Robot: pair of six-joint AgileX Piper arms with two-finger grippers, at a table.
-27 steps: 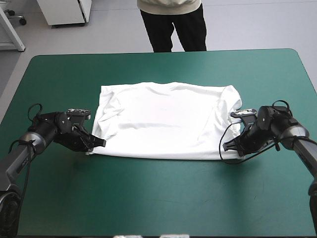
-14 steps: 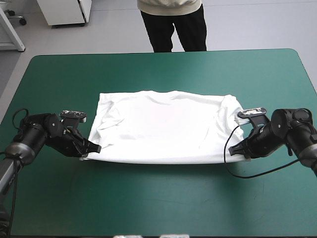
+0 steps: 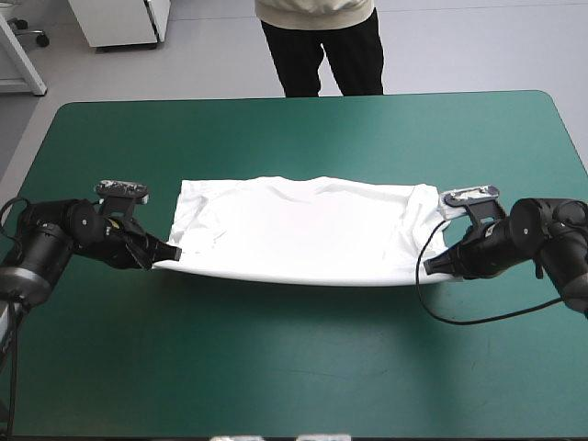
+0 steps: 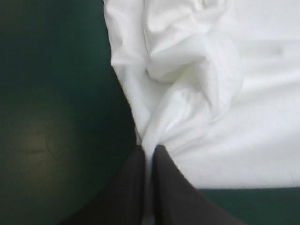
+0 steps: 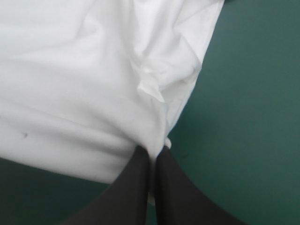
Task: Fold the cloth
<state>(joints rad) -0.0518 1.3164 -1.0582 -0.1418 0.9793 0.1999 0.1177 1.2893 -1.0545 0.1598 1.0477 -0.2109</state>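
The T-shirt (image 3: pixel 294 230) lies spread at the middle of the counter (image 3: pixel 294 367). In the high view its long axis runs from 9 to 3 o'clock, with the neckline toward 12 and the near edge toward 6. That near edge is drawn into a taut, nearly straight line between the two arms, with a thin shadow on the teal-green cover beneath it. The cloth is creased and bunched at both ends.

The left jaws pinch the near corner at the 9 o'clock end. They are all but closed, with only a sliver of white cloth between them and folds fanning out ahead. The right jaws grip the near corner at the 3 o'clock end in the same way, almost closed on a gathered pleat of cloth.
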